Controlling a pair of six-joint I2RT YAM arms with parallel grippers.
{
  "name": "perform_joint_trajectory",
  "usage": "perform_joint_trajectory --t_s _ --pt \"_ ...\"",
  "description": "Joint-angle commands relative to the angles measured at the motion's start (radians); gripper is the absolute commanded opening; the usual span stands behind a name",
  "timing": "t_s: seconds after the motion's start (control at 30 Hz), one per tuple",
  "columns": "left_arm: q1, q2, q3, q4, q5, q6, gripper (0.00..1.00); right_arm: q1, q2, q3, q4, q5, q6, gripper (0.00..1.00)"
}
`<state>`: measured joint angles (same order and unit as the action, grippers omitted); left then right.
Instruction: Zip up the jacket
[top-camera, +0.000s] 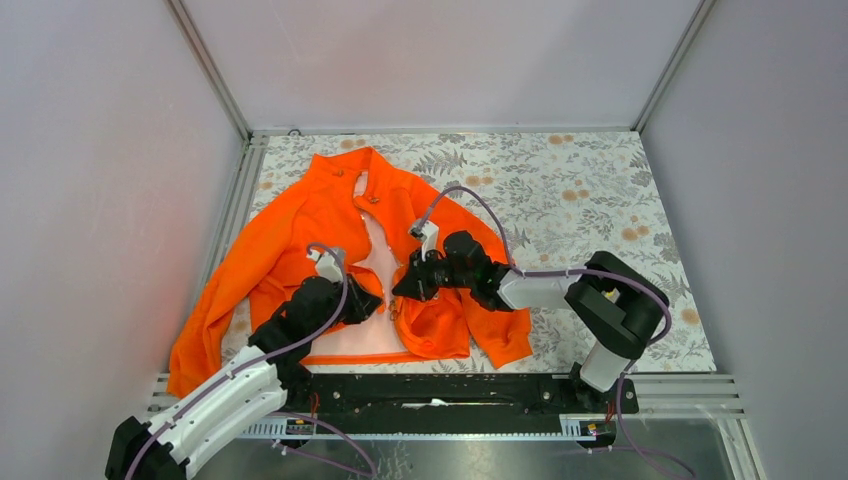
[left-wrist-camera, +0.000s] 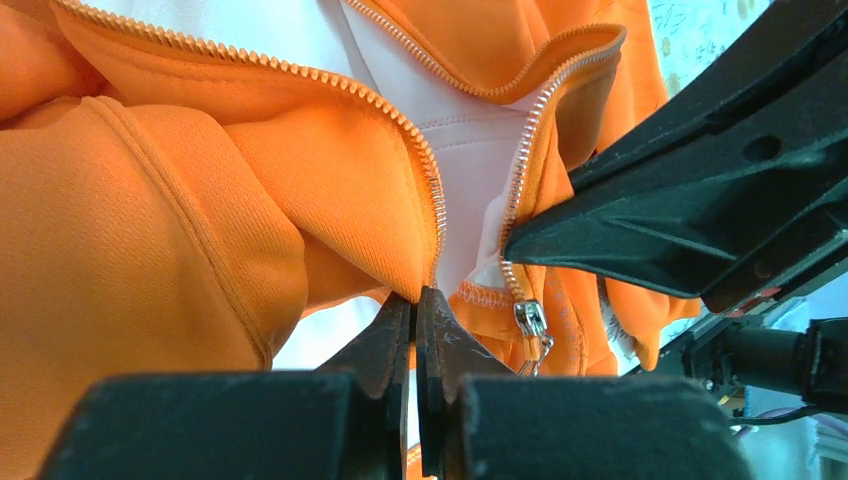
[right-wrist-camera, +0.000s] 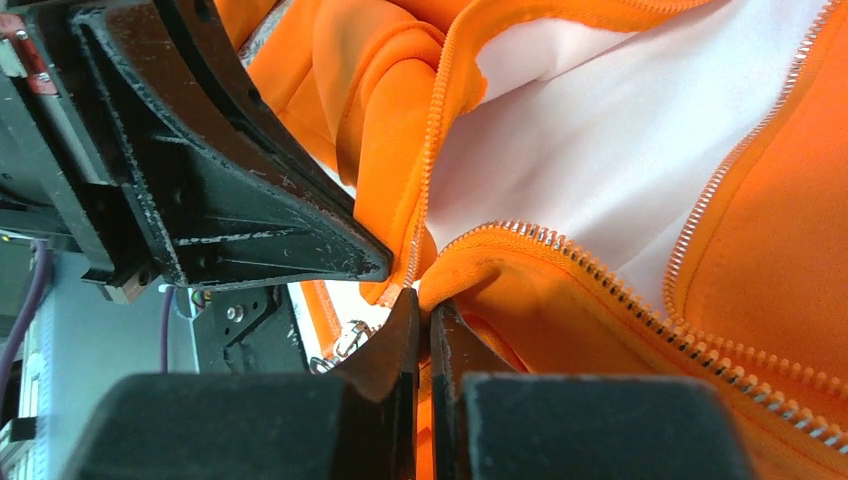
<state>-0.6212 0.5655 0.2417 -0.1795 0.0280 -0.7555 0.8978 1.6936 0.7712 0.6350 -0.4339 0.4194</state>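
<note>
The orange jacket (top-camera: 300, 225) lies open on the left half of the table, its pale lining (top-camera: 375, 255) showing. Both grippers meet at the lower front opening. My left gripper (top-camera: 378, 300) is shut on the bottom end of one zipper edge (left-wrist-camera: 415, 298). My right gripper (top-camera: 398, 287) is shut on a fold of orange fabric (right-wrist-camera: 424, 300) at the other edge, its fingers (left-wrist-camera: 600, 230) almost touching the zipper teeth. The metal zipper slider (left-wrist-camera: 530, 320) hangs at the foot of that second edge, just below the right fingertips, and it shows between the two grippers (right-wrist-camera: 348, 338).
A floral table cover (top-camera: 580, 190) spreads to the right of the jacket. One sleeve (top-camera: 195, 345) runs to the near left corner, the other (top-camera: 505, 335) lies under the right arm. A black rail (top-camera: 450, 390) and white walls bound the cell.
</note>
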Motion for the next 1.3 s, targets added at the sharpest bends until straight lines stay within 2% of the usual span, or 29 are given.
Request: perform_joint_trajectory --t_s 0.0,0.17,0.53,0.67,0.93,1.13,1.27 --pt "-0.001 0.002 0.027 0.061 0.025 0.102 0.00 0.007 0.037 0.022 0.054 0.046 -0.046 0.00" --pt "-0.001 0.001 0.042 0.059 0.017 0.124 0.00 0.010 0.063 0.004 0.130 0.043 -0.024 0.00" --pt "-0.001 0.069 0.150 0.062 0.044 0.020 0.00 0.052 -0.026 -0.101 0.262 0.201 -0.048 0.00" --pt "0.000 0.091 0.189 0.043 0.040 0.022 0.00 0.090 -0.093 -0.137 0.277 0.328 -0.072 0.00" --pt "0.000 0.050 0.237 -0.032 -0.025 -0.017 0.00 0.118 -0.188 -0.164 0.239 0.560 -0.010 0.00" --pt "0.000 0.047 0.283 -0.079 -0.015 -0.044 0.00 0.210 -0.217 -0.175 0.245 0.809 -0.101 0.00" --pt "0.000 0.048 0.307 -0.121 -0.033 -0.047 0.00 0.239 -0.233 -0.176 0.251 0.867 -0.154 0.00"
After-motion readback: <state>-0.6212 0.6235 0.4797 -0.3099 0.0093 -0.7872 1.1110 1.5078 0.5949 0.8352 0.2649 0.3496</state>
